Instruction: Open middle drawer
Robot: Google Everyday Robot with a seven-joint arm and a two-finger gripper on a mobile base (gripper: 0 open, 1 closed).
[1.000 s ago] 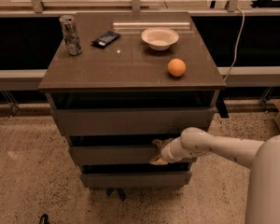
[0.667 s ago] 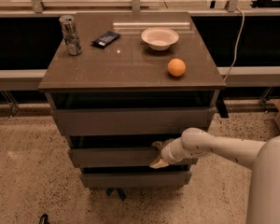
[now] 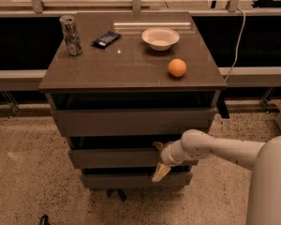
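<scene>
pincer (image 3: 157,161) fingers spread wider, apart, straddling middle drawer (image 3: 112,157) front's right half

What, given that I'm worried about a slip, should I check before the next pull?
1. The gripper is at the front of the middle drawer, right of centre: ok.
2. Hold on the panel is secure: cannot tell.
3. Drawer open: ok, a dark gap shows behind its front.
4. The orange rests on the cabinet top, away from its edges: ok.
5. The can stands upright: ok.
</scene>
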